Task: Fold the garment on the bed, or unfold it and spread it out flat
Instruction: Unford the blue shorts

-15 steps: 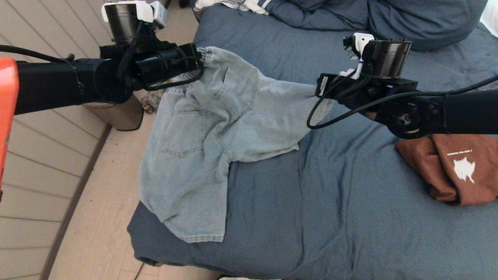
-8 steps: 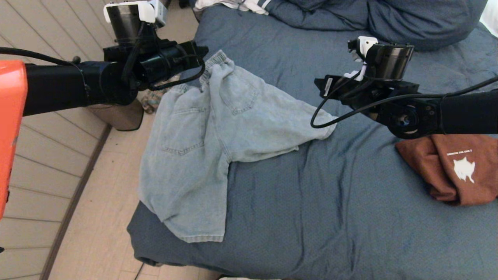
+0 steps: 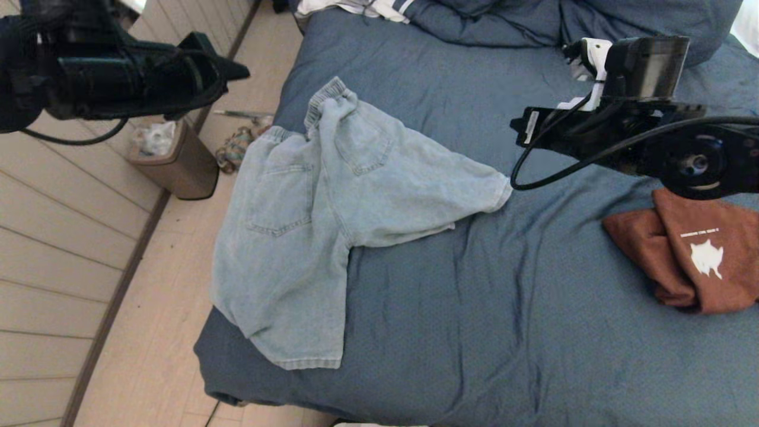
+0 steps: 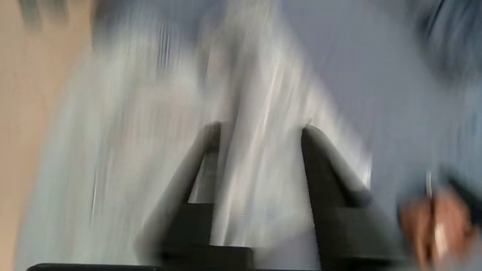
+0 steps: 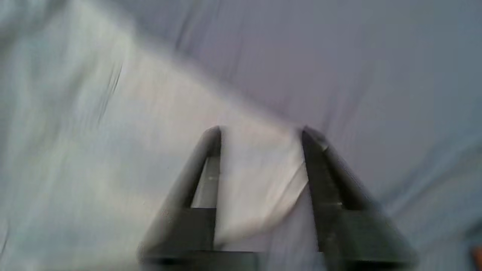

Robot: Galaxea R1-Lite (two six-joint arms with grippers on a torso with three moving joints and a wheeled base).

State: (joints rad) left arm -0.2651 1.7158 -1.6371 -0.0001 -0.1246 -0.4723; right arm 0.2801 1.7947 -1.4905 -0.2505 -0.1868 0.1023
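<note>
Light-blue denim shorts [image 3: 356, 190] lie back side up on the left part of the slate-blue bed [image 3: 474, 326], free of both grippers. The waistband is bunched at the far end, and one leg hangs over the bed's left edge. My left gripper [image 3: 234, 68] is raised over the floor, left of the waistband. It is open and empty [image 4: 260, 130], with the shorts [image 4: 150, 131] off to its right. My right gripper [image 3: 525, 127] hovers above the bed, just right of the other leg's hem, open [image 5: 261, 131] with nothing held. That hem [image 5: 260, 177] lies below its fingers.
A folded rust-brown garment [image 3: 694, 255] with a white print lies on the bed's right side. Blue pillows [image 3: 593, 24] and white striped clothing [image 3: 356, 7] are at the head end. A waste bin [image 3: 178, 160] and small clutter [image 3: 237, 148] stand on the wooden floor on the left.
Both grippers let go of the shorts. The waistband and the leg hem dropped onto the bed. The left arm swung up and away to the left, and the right arm drew back to the right.
</note>
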